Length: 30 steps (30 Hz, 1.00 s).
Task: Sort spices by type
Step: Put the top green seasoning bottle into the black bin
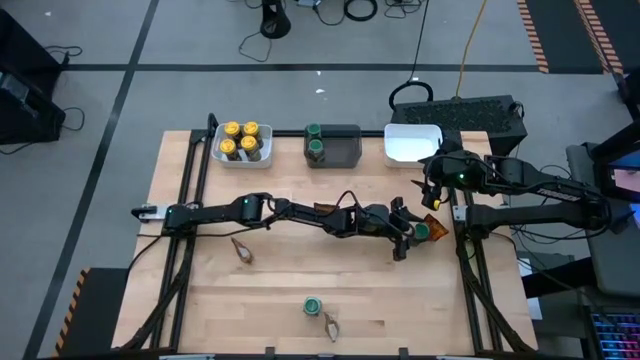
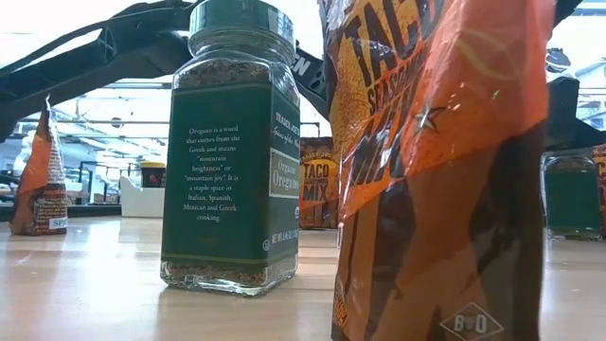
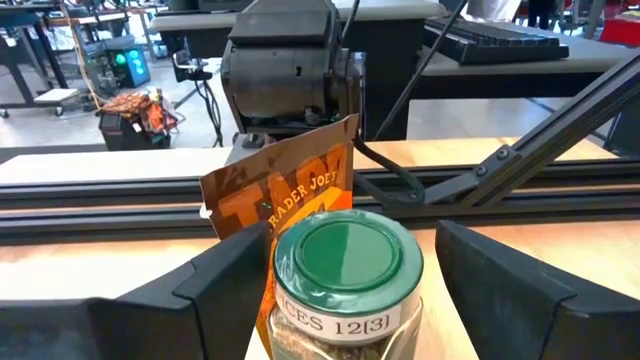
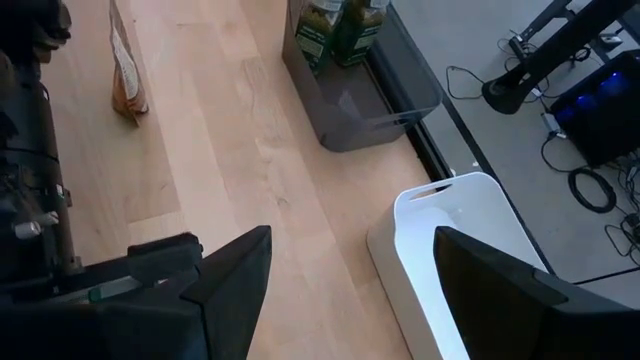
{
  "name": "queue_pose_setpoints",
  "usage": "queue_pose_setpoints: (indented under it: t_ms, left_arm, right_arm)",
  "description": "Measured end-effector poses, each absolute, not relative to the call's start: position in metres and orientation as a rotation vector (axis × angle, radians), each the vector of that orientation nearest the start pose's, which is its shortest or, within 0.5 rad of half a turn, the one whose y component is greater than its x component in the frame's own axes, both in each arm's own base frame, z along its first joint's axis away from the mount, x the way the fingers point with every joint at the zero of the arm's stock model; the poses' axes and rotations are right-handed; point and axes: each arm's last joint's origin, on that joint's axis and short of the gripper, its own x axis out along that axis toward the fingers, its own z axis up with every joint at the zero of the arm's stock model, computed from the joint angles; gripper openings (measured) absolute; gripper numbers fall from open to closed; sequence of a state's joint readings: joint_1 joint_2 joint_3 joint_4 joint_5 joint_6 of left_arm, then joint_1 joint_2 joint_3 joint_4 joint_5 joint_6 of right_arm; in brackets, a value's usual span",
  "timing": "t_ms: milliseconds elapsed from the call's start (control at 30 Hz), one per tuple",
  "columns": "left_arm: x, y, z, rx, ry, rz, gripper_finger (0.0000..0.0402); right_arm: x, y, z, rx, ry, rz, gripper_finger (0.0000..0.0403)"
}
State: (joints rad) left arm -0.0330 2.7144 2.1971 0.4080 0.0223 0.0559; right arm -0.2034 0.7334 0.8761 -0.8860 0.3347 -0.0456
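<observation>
- One green-lidded jar (image 3: 345, 285) stood right of centre in the high view, between the left pincer (image 1: 418, 235)'s parted fingers, not yet clamped, a crinkly packet (image 3: 285, 205) just behind it.
- It looked rigid, smooth and fairly heavy, probably breakable; gripping the flat sides below the lid seemed safest.
- The left arm stretched level across the desk (image 1: 270, 290).
- The right pincer (image 4: 350, 290), fingers apart and empty, hung just short of the white bin (image 4: 470, 240) at upper right.

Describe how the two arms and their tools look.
Both are slim black jointed arms. The left arm has a pale base end; the right arm shows a small green light. Each tool, left tool and right tool, has two wedge-shaped matte black fingers.
</observation>
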Motion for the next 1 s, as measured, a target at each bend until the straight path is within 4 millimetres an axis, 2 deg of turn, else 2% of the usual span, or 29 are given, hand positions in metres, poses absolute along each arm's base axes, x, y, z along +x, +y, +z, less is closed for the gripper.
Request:
queue_pose_setpoints:
  t_ms: [400,667,1000]
  left_arm:
    - [0.599,-0.022,0.133,0.033,0.108,-0.062,0.0287]
    - [0.599,-0.022,0.124,0.032,0.120,-0.062,0.0287]
    - [0.599,-0.022,0.123,0.032,0.111,-0.061,0.0278]
  right_arm:
    - [0.124,-0.035,0.311,-0.091,0.744,-0.498,0.0263]
    - [0.125,-0.035,0.312,-0.090,0.738,-0.498,0.0263]
    - [0.125,-0.035,0.312,-0.090,0.738,-0.498,0.0263]
